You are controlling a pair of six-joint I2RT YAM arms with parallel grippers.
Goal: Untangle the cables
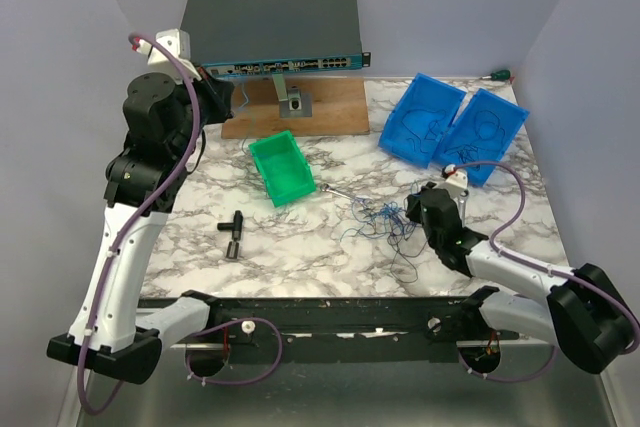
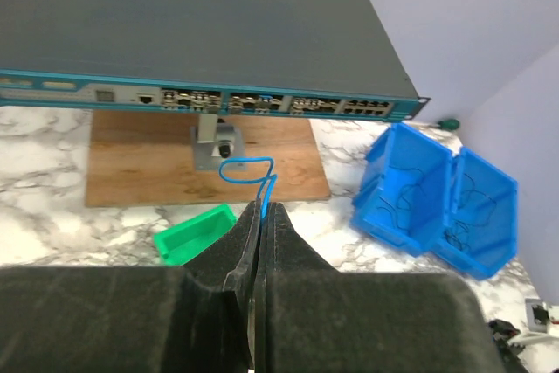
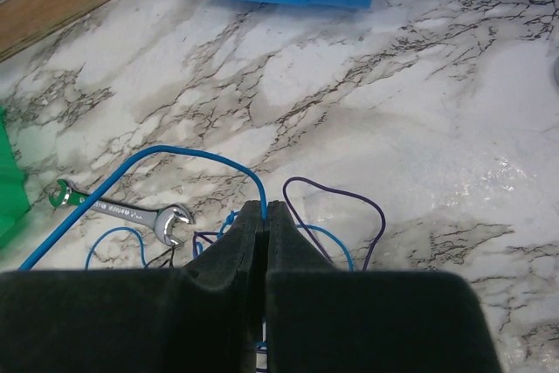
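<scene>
The cables (image 1: 385, 219) lie as a loose tangle of thin blue and dark wires on the marble table (image 1: 300, 247), right of centre. My right gripper (image 1: 415, 209) sits low at the tangle's right edge, shut on a blue cable (image 3: 201, 159) that arches out to the left from its fingertips (image 3: 253, 216). A purple cable loop (image 3: 371, 207) lies just beyond. My left gripper (image 1: 222, 97) is raised at the back left in front of the network switch (image 1: 275, 27), shut on a short blue cable (image 2: 249, 166) that curls out of its tips (image 2: 265, 207).
A green bin (image 1: 283, 167) stands mid-table, and two blue bins (image 1: 450, 127) with thin wires inside sit at the back right. A silver wrench (image 1: 335, 190) lies left of the tangle. A black T-shaped part (image 1: 233, 227) and a wooden board (image 1: 300, 107) are also there.
</scene>
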